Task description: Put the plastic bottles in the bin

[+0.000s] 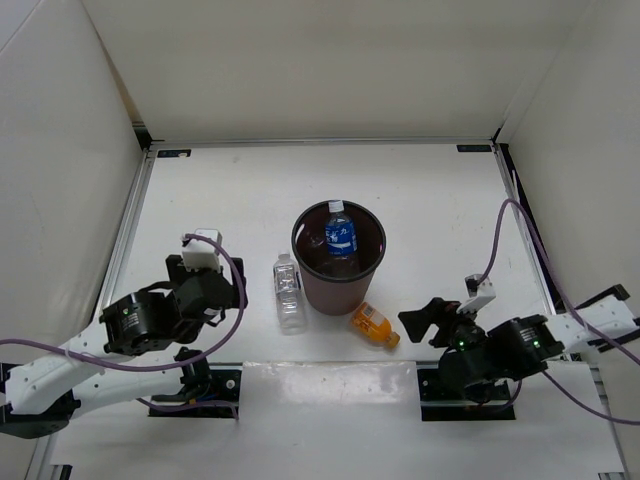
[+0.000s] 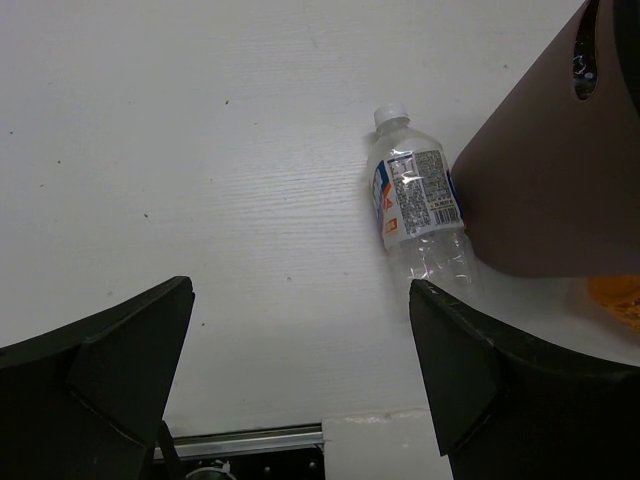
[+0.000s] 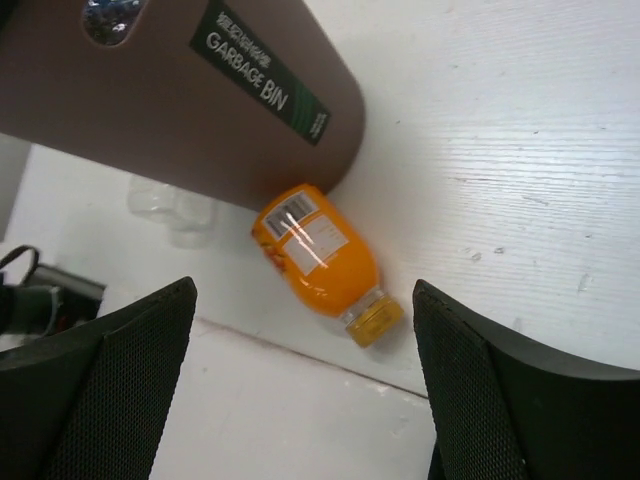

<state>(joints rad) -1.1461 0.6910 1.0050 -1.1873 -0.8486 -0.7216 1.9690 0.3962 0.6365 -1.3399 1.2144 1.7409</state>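
Right gripper (image 3: pixel 304 288) spread over the orange bottle (image 3: pixel 315 255), left gripper (image 2: pixel 300 288) spread short of the clear white-capped bottle (image 2: pixel 415 210). Both bottles lie on the table (image 1: pixel 450 220) against the brown bin (image 1: pixel 335 290). Two pickups appear to be left, each needing a descent and a close. A blue-labelled bottle (image 1: pixel 341 238) stands inside the bin; any fourth is indistinct.

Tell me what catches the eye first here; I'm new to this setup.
The dark brown bin stands in the middle of the table with a blue-labelled bottle inside it. A clear bottle lies flat by its left side, and a short orange bottle lies at its near right.
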